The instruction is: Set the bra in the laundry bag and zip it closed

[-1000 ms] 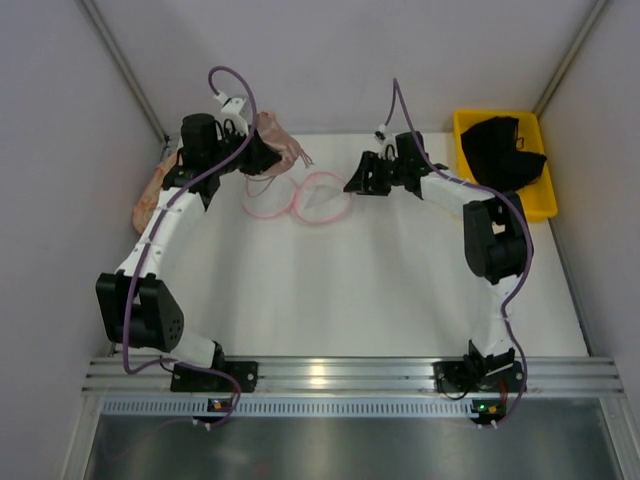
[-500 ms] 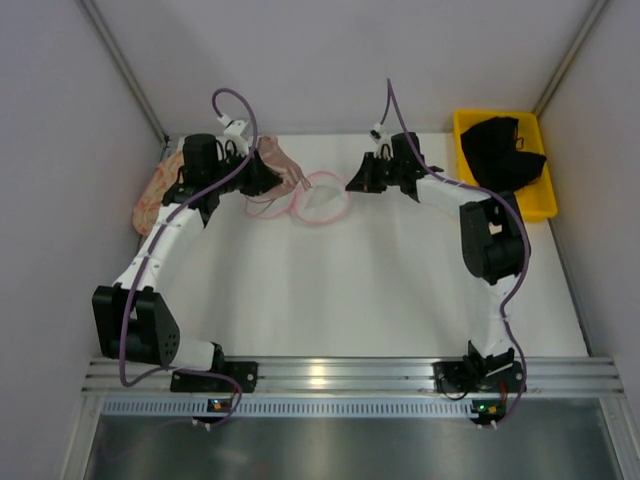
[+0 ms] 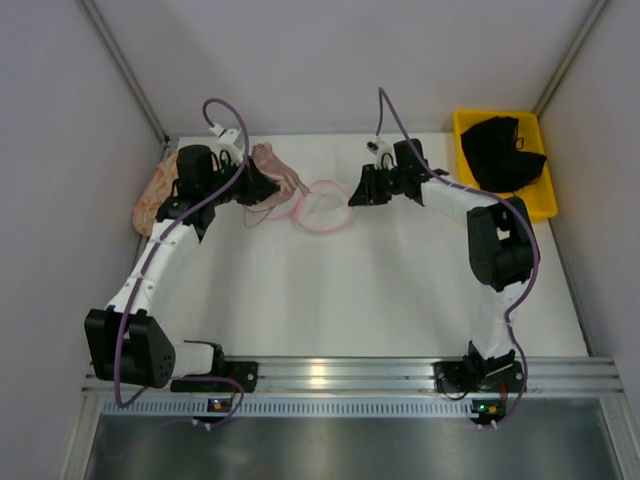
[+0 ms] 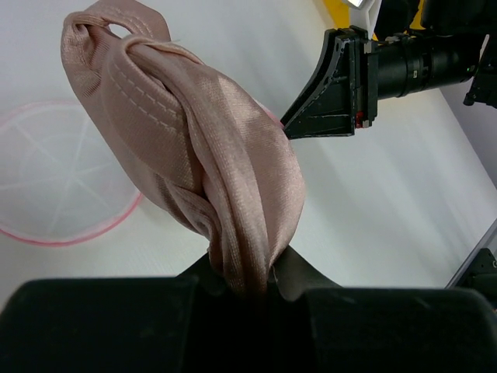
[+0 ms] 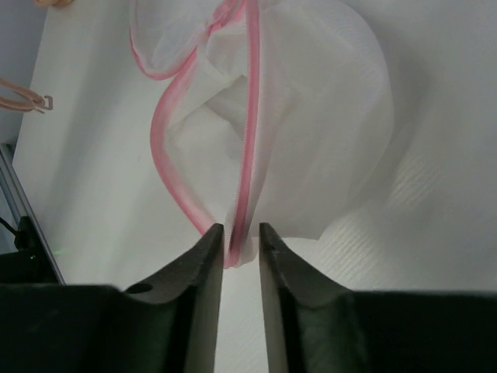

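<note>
The pale pink bra point(image 4: 202, 155) hangs bunched from my left gripper point(image 4: 248, 272), which is shut on it well above the table. In the top view the bra point(image 3: 276, 170) is at the back left, touching the left edge of the laundry bag point(image 3: 322, 205). The bag is a white mesh pouch point(image 5: 311, 116) with a pink zip rim, lying between the two arms. My right gripper point(image 5: 239, 233) is slightly open around the near fold of that rim, which lies between the fingertips. The mesh bulges up beyond them. The right gripper point(image 3: 352, 195) sits at the bag's right edge.
A yellow bin point(image 3: 545, 208) at the back right holds a black garment point(image 3: 505, 150). A peach patterned fabric piece point(image 3: 150, 195) lies at the back left wall behind the left arm. Thin pink straps point(image 3: 262, 212) trail on the table under the bra.
The right gripper has moved slightly toward the front at the bag's rim and partly closed around it. The left gripper has carried the bra a little nearer the bag.
</note>
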Tool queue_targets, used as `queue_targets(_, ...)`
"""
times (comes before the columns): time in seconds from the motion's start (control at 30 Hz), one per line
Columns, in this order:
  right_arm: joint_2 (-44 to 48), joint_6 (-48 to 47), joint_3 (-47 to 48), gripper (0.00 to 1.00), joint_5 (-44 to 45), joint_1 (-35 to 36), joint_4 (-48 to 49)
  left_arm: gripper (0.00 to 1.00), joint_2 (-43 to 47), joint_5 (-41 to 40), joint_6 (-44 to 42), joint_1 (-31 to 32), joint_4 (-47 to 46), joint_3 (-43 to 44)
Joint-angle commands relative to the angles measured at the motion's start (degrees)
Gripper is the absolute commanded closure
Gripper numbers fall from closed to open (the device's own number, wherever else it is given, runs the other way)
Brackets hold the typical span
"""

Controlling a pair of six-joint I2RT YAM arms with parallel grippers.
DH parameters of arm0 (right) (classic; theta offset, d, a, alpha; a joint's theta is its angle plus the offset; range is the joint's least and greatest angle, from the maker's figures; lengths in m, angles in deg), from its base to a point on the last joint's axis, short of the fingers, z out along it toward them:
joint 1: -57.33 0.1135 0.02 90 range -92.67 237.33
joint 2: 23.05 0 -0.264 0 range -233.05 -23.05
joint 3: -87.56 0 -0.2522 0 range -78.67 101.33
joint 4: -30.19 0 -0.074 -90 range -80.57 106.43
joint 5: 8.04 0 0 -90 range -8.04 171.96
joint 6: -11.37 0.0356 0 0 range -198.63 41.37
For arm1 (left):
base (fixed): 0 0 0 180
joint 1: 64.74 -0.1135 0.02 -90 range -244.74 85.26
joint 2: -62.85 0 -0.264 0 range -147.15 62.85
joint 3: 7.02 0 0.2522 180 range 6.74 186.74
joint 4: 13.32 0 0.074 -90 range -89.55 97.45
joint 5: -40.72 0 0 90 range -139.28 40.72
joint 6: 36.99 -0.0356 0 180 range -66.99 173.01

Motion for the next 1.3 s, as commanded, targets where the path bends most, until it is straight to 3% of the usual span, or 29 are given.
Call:
queue_targets(0.0,-1.4,-2.7,3.7,0.71,-0.6,1.2,-1.0,1.00,1.4,-0.6,0.9,0.1,-3.7,-0.2)
queue_targets(0.1,-3.0,-1.9,4.7,0.65,-0.1,1.2,-0.5,1.00,1.6,-0.8,1.0,0.3,-3.6,-0.2)
queue_targets(0.23,-5.4,-1.6,7.3,0.66,0.1,1.5,-0.7,1.00,1.0,-0.5,0.9,0.9,-3.3,-0.3)
queue_targets(0.27,-5.8,-0.6,7.7,0.78,-0.5,1.5,-0.6,1.00,0.9,-0.7,0.9,1.1,-3.2,-0.4)
queue_targets(0.37,-7.0,-0.6,9.9,1.00,-2.0,1.5,-1.8,1.00,0.3,-0.1,0.8,1.5,-3.3,-0.2)
queue_targets(0.53,-0.8,-4.4,7.6,1.00,-6.8,1.4,-3.8,1.00,-0.3,5.3,0.9,2.6,0.0,0.0)
queue_targets(0.83,5.9,-14.6,2.5,1.00,-14.1,1.8,-11.2,1.00,-1.1,2.3,2.1,9.8,1.4,-7.6)
queue_targets(1.27,6.9,-21.3,-0.4,1.00,-17.4,2.0,-15.6,1.00,-18.8,-2.0,4.3,14.9,-1.7,5.4)
